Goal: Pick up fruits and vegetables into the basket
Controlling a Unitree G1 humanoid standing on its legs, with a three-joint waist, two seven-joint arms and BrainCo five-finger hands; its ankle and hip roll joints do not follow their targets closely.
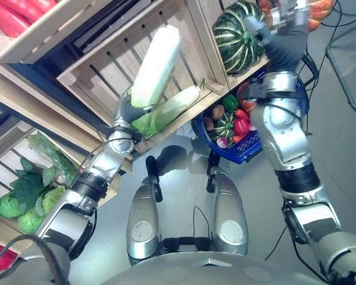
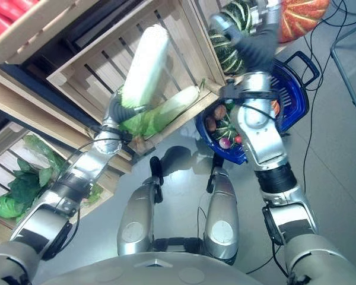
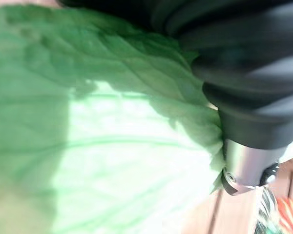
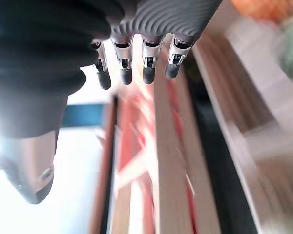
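My left hand [image 1: 129, 110] is shut on the leafy base of a long pale napa cabbage [image 1: 157, 62], held up tilted in front of a slatted wooden crate [image 1: 110, 56]. Its green leaves [image 3: 97, 136] press against the thumb [image 3: 244, 165]. A second napa cabbage [image 1: 177, 107] lies in the crate's low corner. A blue basket [image 2: 296, 101] stands on the floor below my right forearm, holding a small striped squash [image 1: 224, 126], red peppers [image 1: 242, 124] and other vegetables. My right hand [image 2: 255, 37] is raised beside a big striped green squash [image 1: 234, 38], its fingers [image 4: 124, 68] straight and empty.
An orange pumpkin [image 2: 302, 18] sits beside the green squash. Leafy greens [image 1: 26, 196] fill a lower crate at the left, and red peppers [image 1: 15, 15] lie in the top left crate. A metal frame [image 1: 350, 71] stands on the floor at the right.
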